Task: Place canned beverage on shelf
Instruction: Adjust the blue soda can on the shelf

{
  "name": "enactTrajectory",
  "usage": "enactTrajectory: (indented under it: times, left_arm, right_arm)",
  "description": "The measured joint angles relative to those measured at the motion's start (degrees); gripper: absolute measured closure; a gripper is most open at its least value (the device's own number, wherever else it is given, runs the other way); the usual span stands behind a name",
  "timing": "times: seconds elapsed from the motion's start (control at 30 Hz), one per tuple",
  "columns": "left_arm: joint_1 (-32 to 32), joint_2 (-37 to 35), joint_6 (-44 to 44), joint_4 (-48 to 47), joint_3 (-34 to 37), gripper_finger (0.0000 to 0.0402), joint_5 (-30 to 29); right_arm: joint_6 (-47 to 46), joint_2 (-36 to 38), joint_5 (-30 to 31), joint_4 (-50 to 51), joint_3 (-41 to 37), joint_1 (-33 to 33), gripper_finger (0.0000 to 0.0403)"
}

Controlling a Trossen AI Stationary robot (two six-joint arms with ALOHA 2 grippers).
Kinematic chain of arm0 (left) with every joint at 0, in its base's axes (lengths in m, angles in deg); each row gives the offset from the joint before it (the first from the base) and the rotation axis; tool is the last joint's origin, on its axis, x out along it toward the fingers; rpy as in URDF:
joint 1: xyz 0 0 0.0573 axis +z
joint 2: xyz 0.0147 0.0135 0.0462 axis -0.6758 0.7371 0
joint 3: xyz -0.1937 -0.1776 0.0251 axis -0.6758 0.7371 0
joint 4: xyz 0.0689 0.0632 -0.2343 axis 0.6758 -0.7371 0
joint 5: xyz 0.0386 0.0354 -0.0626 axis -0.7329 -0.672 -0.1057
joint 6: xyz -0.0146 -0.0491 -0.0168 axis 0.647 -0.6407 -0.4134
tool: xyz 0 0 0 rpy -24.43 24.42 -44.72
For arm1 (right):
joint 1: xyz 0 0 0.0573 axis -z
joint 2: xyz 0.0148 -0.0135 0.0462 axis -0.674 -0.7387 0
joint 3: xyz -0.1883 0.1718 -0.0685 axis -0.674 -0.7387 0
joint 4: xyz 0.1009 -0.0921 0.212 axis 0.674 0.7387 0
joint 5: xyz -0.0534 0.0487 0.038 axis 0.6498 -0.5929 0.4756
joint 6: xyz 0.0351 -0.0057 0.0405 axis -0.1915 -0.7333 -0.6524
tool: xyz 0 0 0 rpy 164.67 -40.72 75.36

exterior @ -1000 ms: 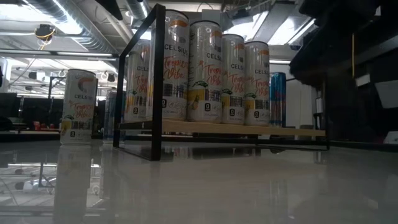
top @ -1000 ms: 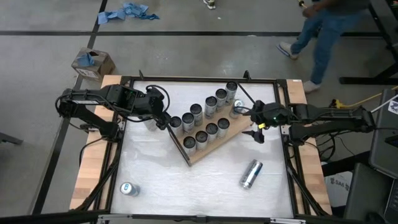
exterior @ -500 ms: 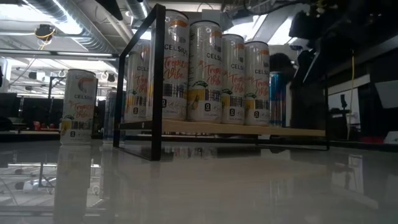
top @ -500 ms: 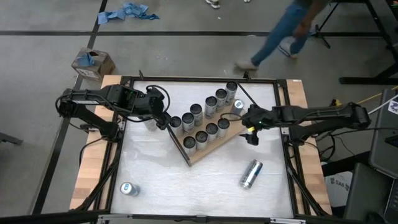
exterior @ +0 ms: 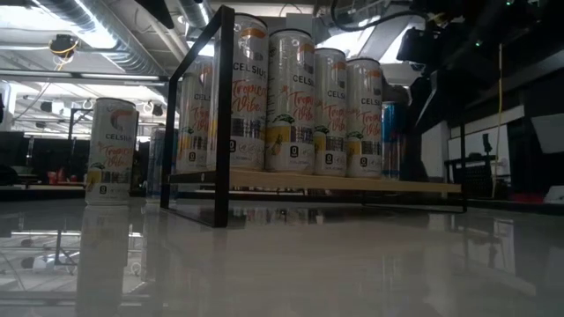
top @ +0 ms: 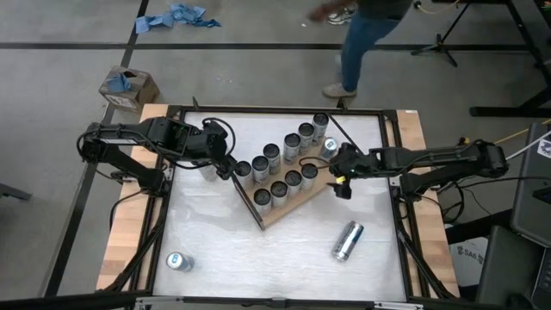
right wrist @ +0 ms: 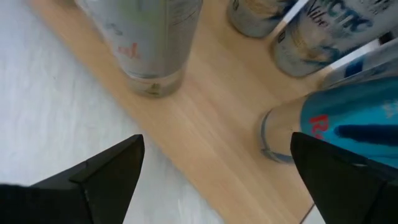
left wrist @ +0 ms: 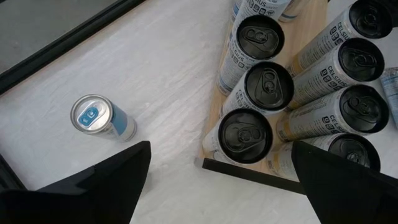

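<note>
Right pincer (top: 338, 175) moved in — open beside shelf (top: 303, 200) cans (top: 277, 172).

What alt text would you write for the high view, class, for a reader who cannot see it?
Seen from above, a wooden shelf sits at an angle on a white table, holding two rows of upright cans. The open left gripper and open right gripper flank it. One silver can lies on its side and a blue-topped can stands apart.
</note>
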Motion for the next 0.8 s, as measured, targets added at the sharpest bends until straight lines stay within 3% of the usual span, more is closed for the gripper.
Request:
enactTrajectory:
  times: [0.2,0.8]
  left_arm:
    - [-0.01,0.0,-0.02,0.0,0.0,0.0023,0.0]
    - [-0.01,0.0,-0.04,0.01,0.0,0.0023,0.0]
  right_arm:
    - [0.83,0.0,3.73,-0.18,0.0,0.0,0.0008]
    - [5.21,-0.28,6.19,-3.26,0.0,0.0,0.0008]
